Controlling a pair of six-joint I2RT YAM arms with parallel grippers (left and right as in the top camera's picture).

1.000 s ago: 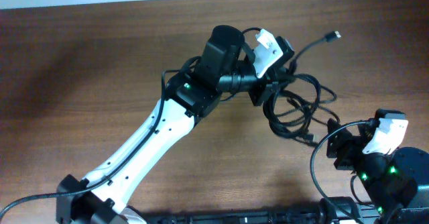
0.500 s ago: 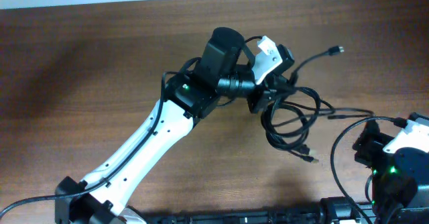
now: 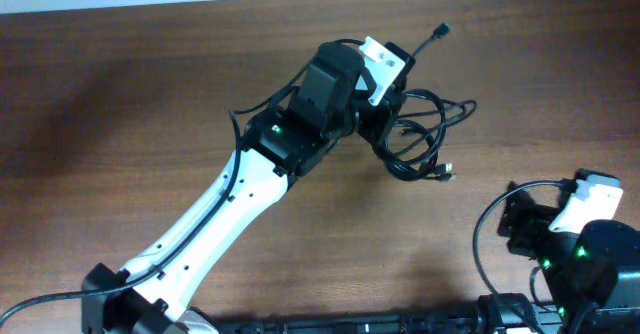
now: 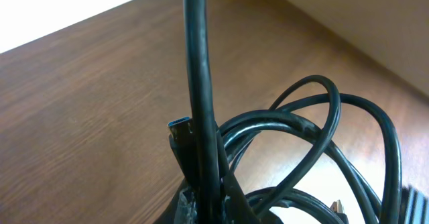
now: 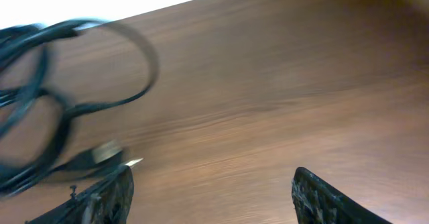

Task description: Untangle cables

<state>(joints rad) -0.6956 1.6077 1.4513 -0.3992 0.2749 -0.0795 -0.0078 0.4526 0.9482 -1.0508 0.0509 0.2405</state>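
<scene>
The cables are thin black cords looped in one tangle held up above the brown table, right of centre. One plug end sticks up toward the far edge. My left gripper is shut on the tangle; in the left wrist view one strand rises straight from the pinched fingertips and loops fan out to the right. My right gripper stands open at the near right, apart from the cords. In its own view nothing lies between the fingers, and the blurred cables show at the left.
The right arm's own thicker black wire curves beside its base at the near right. The table's far edge runs along the top. Bare wood lies left of the left arm.
My left gripper has moved the tangle left and toward the far edge, and the strand that trailed out to the right has drawn in. The right gripper stays back near its base, jaws slightly wider.
</scene>
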